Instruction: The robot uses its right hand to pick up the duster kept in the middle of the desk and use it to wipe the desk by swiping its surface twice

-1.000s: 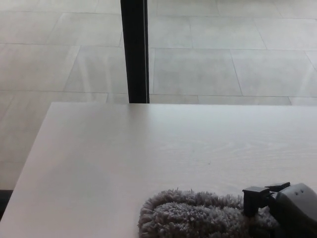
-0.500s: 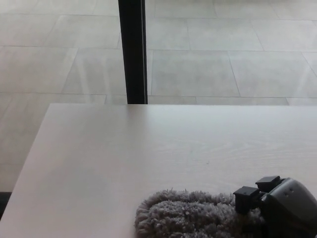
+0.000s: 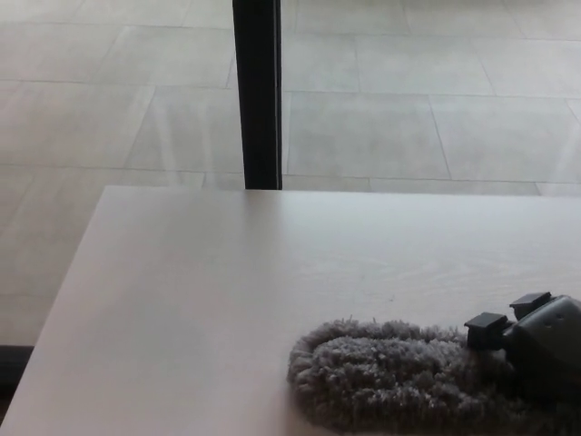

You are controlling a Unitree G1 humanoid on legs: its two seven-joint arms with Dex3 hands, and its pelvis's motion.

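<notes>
Lying flat on desk (image 3: 227, 272), duster (image 3: 390, 372); right hand (image 3: 536, 341) on its right end.

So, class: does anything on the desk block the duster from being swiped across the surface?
Nothing visible does. The duster lies on the desk at the near right, with the right hand at its right end. The desk surface to its left and beyond shows no objects.

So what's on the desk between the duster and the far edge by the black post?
Nothing: in the head view the desk is bare from the duster to the far edge below the black post.
</notes>
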